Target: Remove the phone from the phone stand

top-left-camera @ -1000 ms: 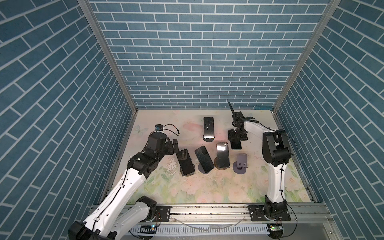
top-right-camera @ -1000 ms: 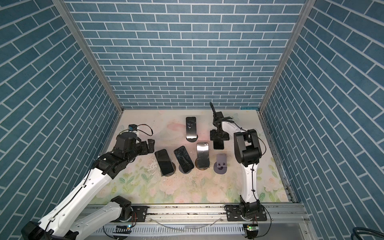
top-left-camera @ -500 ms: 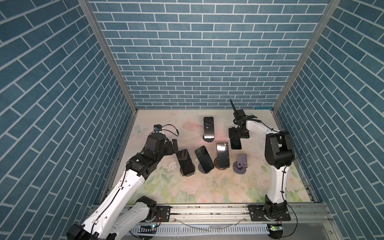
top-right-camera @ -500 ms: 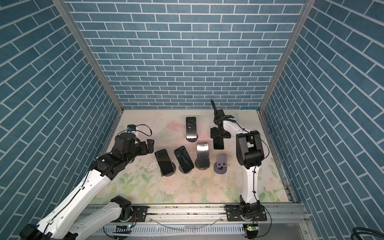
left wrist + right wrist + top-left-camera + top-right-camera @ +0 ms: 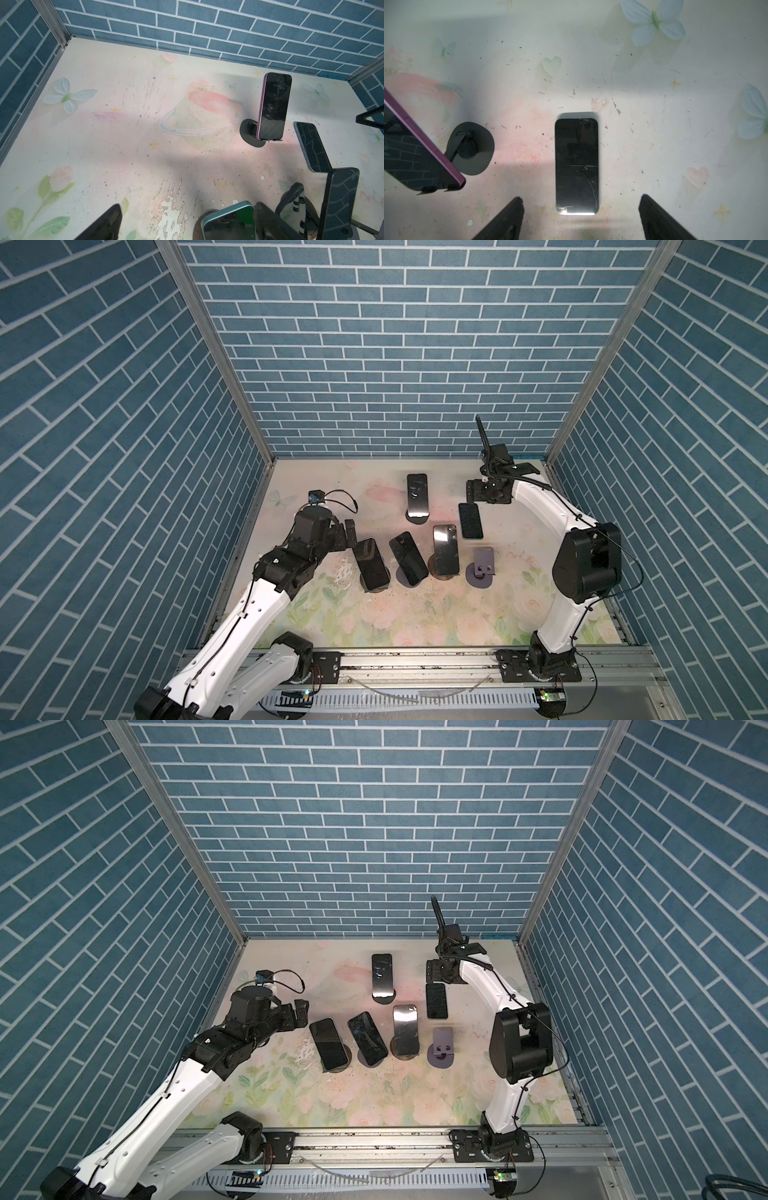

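Blue brick walls (image 5: 395, 344) enclose scuffed floral tabletop (image 5: 415, 614); left hand (image 5: 347, 531), right hand (image 5: 581, 199) wide, empty.

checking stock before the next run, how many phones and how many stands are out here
phones: 5 (4 on stands, 1 lying flat)
stands: 5 (4 holding a phone, 1 empty)
total: 10
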You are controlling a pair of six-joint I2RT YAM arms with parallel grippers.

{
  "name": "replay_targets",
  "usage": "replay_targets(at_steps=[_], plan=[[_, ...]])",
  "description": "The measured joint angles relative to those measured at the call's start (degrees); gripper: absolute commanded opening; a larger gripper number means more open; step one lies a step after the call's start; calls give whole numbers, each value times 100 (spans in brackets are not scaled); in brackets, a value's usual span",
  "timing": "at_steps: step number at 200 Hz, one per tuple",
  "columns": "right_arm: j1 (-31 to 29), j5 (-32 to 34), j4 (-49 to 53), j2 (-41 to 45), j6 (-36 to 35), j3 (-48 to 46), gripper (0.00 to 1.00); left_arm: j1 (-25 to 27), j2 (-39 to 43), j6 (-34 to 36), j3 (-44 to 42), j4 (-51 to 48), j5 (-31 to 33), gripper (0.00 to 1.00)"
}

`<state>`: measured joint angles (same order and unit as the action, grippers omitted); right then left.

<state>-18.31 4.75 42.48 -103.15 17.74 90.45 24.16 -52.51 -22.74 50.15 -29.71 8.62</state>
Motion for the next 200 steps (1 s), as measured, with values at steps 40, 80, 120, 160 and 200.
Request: replay_targets(at_steps=[40,80,120,160,200], plan=[[-31,-17,118,726,149,-542,88,0,2,-111,-31,98,-256,100],[-271,52,348,1611,308,-1338,88,251,15,-402,-422,649,-649,100],[-629,118,522,2378,463,-2026,88,761,-157,-535,-455,1045,-802,100],[-887,96,533,2949,815,-2695,88,1392,-538,-629,-444,1270,-846,100],[-1200,79,505,3084,1126,-3097,88,1897,-866,-667,-409,1399,-828,100]])
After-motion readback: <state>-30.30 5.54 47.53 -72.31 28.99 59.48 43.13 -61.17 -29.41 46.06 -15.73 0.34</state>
